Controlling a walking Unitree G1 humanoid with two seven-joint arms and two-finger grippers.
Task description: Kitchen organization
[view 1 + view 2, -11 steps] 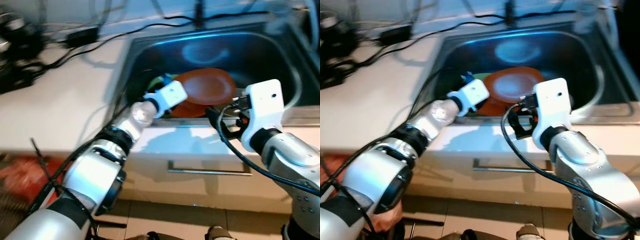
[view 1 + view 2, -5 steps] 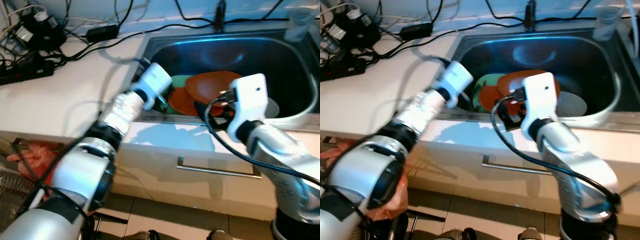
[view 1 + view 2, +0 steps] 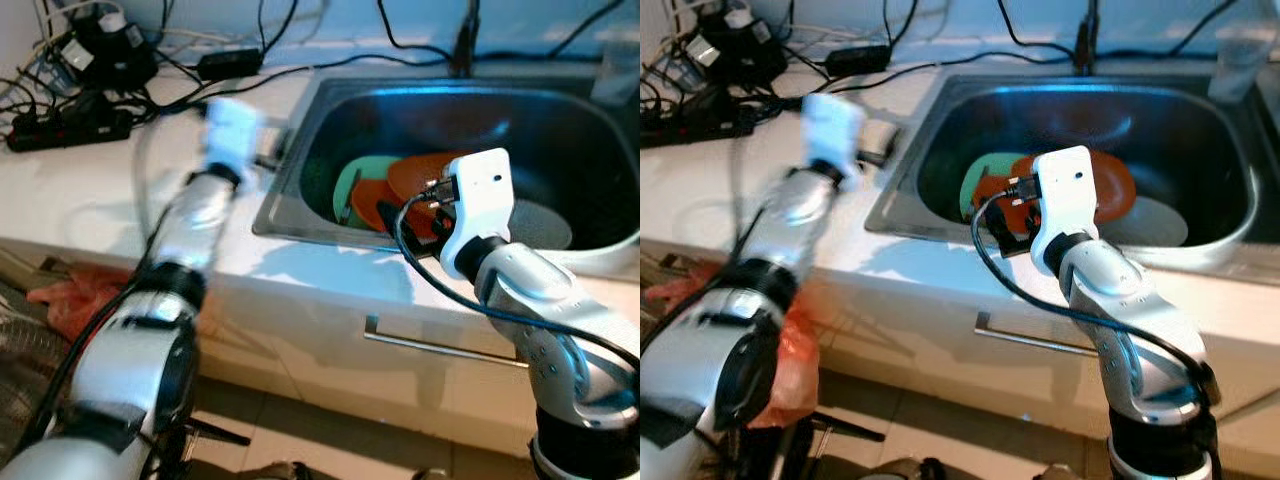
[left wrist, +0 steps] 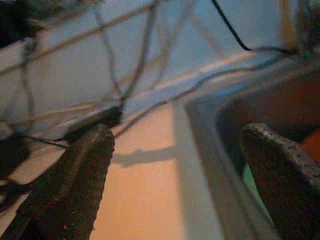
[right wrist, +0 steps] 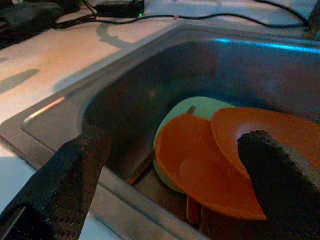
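From here I see the sink (image 3: 902,195) holding two orange plates (image 5: 210,170), a green plate (image 5: 187,107) and a grey one (image 3: 1150,222). My right claw (image 5: 170,165) hangs spread over its near rim; left claw (image 4: 180,165), also spread, is over the counter (image 3: 110,190) beside the sink.

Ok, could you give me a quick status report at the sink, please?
Left gripper open over counter. Right gripper open at sink edge. Orange plates stacked inside, untouched.

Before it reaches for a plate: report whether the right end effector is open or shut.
Open. The right end effector has its two black fingers spread wide, nothing between them, above the orange plates in the sink.
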